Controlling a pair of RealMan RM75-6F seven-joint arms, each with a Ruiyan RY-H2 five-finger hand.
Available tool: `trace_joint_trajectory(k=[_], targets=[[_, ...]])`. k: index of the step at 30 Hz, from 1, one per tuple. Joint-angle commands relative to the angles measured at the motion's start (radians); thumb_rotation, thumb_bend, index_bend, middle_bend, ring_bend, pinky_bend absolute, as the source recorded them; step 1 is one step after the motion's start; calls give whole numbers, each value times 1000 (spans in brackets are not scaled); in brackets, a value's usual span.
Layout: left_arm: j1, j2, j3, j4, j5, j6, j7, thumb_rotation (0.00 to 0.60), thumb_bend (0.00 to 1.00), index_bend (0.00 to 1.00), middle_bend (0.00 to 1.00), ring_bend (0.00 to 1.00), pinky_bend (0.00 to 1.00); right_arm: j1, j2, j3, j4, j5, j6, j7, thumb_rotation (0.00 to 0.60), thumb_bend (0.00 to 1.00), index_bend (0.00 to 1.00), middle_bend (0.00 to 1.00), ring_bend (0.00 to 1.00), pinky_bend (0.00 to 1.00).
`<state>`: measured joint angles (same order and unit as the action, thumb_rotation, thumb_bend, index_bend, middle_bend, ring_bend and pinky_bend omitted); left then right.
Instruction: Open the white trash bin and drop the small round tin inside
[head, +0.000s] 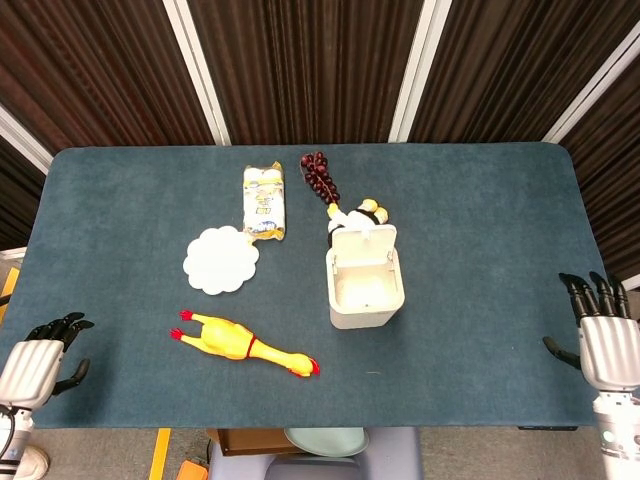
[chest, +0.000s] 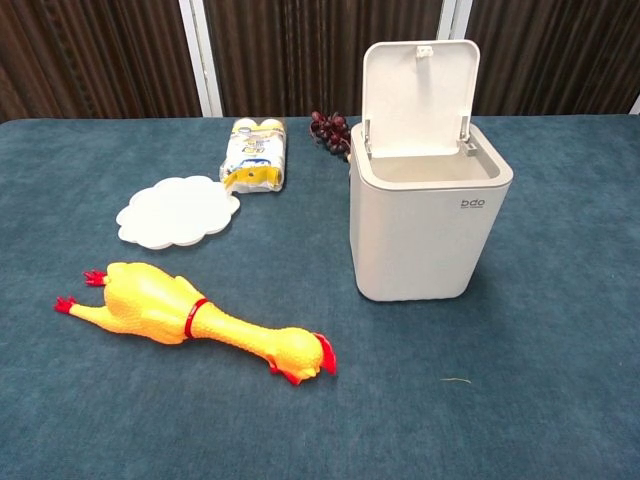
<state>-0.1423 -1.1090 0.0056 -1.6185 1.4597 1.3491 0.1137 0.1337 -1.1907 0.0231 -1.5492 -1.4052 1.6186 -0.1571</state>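
Observation:
The white trash bin (head: 366, 290) (chest: 428, 225) stands near the middle of the table with its lid (chest: 417, 85) tipped up and back, leaving the top uncovered. Only pale interior shows in the head view, and the small round tin shows in neither view. My right hand (head: 605, 342) hovers at the table's right front edge, far from the bin, fingers spread and holding nothing. Off the front left corner my left hand (head: 38, 358) hangs with fingers loosely apart, also holding nothing. The chest view shows neither hand.
A yellow rubber chicken (head: 245, 344) (chest: 195, 319) lies in front and left of the bin. A white scalloped plate (head: 221, 260), a pack of yellow bottles (head: 264, 203) and dark grapes (head: 320, 177) lie behind; a small black, white and yellow toy (head: 364, 212) sits behind the bin.

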Motion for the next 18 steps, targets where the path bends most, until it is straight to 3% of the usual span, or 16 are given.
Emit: trace_joint_trajectory(k=[1, 8, 18], targets=[[-1, -4, -1, 3, -1, 0, 2, 600, 412, 260, 168, 217, 278, 2, 18, 3, -31, 60, -98, -5, 600, 74, 157, 172, 43, 76], [-1, -14, -4, 16, 3, 7, 5, 600, 412, 249, 168, 216, 278, 6, 19, 0, -46, 56, -145, -54, 600, 83, 97, 138, 18, 73], [-3, -28, -7, 38, 14, 15, -4, 600, 409, 227, 167, 217, 279, -10, 25, 9, -59, 36, -146, -33, 600, 83, 104, 138, 17, 73]])
